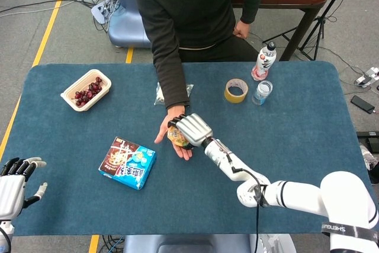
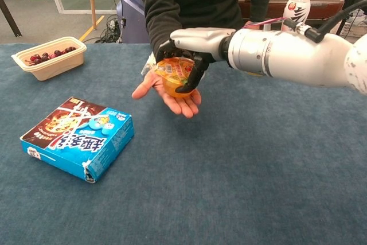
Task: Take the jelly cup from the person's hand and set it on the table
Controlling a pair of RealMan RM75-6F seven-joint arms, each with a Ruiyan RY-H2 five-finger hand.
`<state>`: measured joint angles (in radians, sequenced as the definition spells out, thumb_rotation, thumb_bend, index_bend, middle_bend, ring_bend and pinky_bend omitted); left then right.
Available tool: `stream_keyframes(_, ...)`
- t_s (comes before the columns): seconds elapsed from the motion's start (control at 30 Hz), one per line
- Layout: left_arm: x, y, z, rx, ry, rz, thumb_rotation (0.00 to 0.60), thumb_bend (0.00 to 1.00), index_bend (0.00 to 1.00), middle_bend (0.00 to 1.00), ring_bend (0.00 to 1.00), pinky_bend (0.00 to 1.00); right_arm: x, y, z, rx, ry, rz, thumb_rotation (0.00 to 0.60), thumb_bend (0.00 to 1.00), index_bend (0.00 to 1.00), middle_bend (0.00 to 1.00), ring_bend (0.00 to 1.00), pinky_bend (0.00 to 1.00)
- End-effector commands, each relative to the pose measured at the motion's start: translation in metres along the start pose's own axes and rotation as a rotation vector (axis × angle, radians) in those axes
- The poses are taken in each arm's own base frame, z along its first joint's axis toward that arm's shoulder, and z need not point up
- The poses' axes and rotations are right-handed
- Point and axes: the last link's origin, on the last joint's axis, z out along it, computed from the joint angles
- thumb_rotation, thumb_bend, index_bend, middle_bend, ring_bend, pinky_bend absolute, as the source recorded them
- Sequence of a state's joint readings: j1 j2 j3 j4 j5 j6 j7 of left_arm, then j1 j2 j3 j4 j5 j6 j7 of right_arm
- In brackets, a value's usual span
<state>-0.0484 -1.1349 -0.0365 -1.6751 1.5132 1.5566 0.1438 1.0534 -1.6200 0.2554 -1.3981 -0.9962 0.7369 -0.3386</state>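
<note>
An orange jelly cup with a printed foil lid sits on the person's open palm above the middle of the table. My right hand lies over the cup from the right, fingers curled down its far side and thumb pressed on its near side, gripping it. In the head view the right hand covers most of the jelly cup. My left hand hovers at the table's near left corner, fingers apart and holding nothing.
A blue snack box lies left of the person's hand. A tray of cherries stands at the far left. A yellow tape roll, a drink bottle and a small bottle stand far right. A clear packet lies by the person's forearm.
</note>
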Motion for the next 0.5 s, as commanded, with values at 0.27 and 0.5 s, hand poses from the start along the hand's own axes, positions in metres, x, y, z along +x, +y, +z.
stream_keyframes(0.27, 0.001, 0.001, 0.001, -0.002, 0.002, 0.000, 0.600, 0.30, 0.35, 0.28, 0.23, 0.13, 0.025, 0.015, -0.026, 0.003, 0.079, 0.046, 0.600, 0.41, 0.52, 0.44, 0.31, 0.60)
stream_keyframes(0.5, -0.001, 0.003, 0.001, -0.010, -0.003, -0.003, 0.600, 0.30, 0.35, 0.28, 0.23, 0.13, 0.036, 0.045, -0.070, -0.051, 0.090, 0.013, 0.600, 0.41, 0.52, 0.44, 0.31, 0.60)
